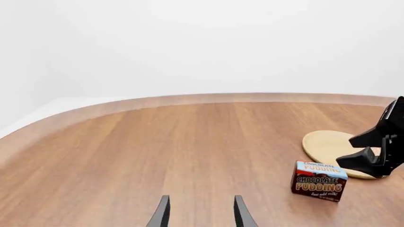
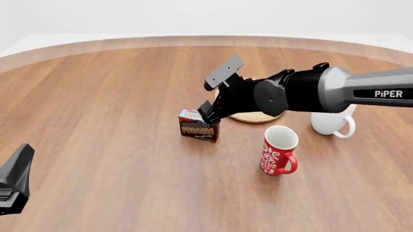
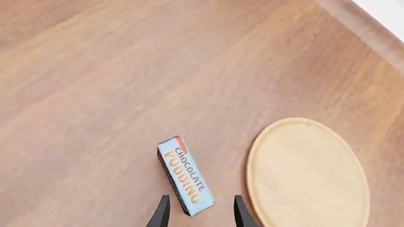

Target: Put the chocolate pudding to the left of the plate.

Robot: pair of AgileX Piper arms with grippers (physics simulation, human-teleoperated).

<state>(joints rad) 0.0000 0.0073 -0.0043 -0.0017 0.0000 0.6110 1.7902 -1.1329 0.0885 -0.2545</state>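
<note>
At the near left of the front view, the left gripper (image 2: 16, 181) is seen only as a dark wedge cut off by the frame edge; in its own wrist view the two finger tips stand apart over bare worktop (image 2: 116, 145), with nothing between the jaws (released).

Further in, a red patterned mug (image 2: 279, 150) stands upright, nothing visible inside it from this angle. Left of it and a little farther, the chocolate pudding box (image 2: 198, 125) stands on the worktop just to the left of the plate (image 2: 258, 117), close to its rim but apart from it (the gap is plain in the right wrist view).

The right gripper (image 2: 208, 112) is held just above the box's right end. From the right wrist camera, the box (image 3: 184, 175) is seen lying partly between the spread finger tips, its blue top facing up; the jaws are released and no contact with the box can be made out.

The plate (image 3: 308, 175) is shown bare there, though in the front view it is largely hidden by the right arm. Beyond the red mug, a white mug (image 2: 331, 123) is partly covered by the same arm.
</note>
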